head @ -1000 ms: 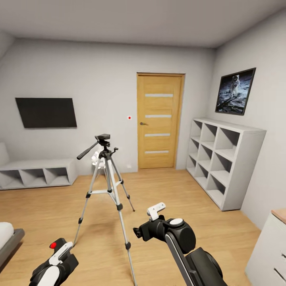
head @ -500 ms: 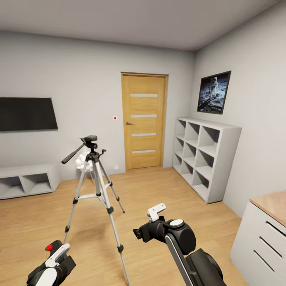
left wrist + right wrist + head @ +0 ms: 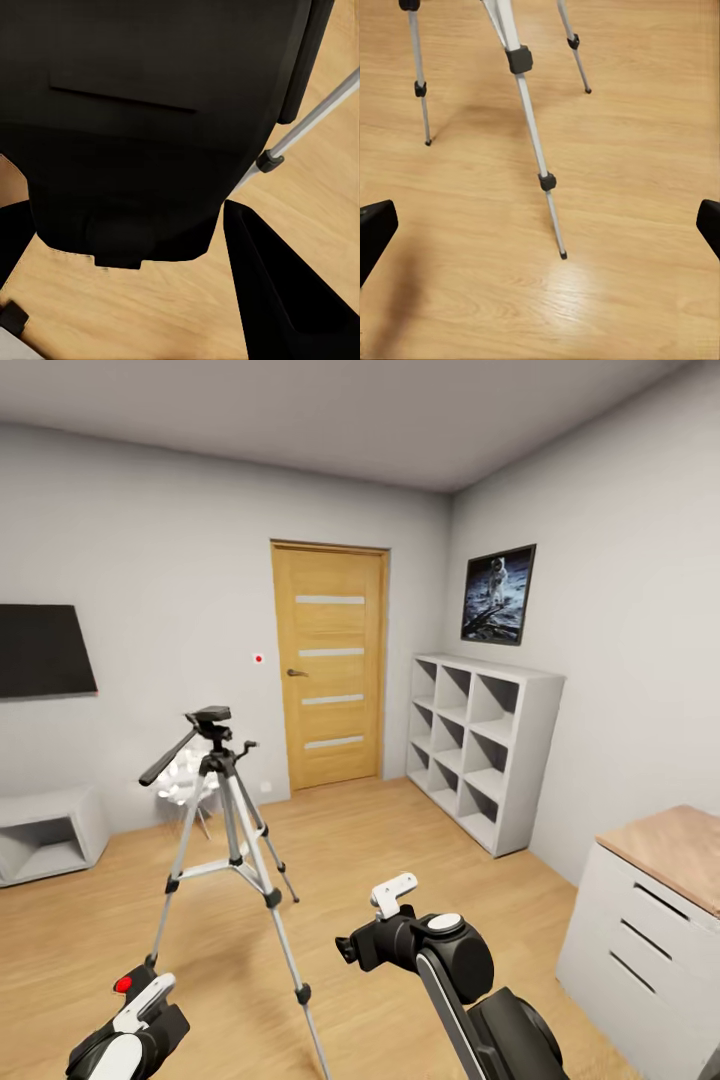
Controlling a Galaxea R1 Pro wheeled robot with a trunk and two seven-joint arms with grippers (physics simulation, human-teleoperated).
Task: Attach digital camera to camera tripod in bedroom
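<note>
The digital camera (image 3: 130, 988) was held tight in the left gripper (image 3: 140, 1015), low beside the camera tripod (image 3: 225, 850). The tripod was stood on the wood floor (image 3: 400, 860). The right gripper (image 3: 540, 225) was held wide open.

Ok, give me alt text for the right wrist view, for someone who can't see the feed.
The three silver legs of the camera tripod stand splayed on a light wood plank floor, seen from above, with black joints and feet. The two dark fingertips of the right gripper sit at opposite edges of the picture, wide apart, with nothing between them.
</note>
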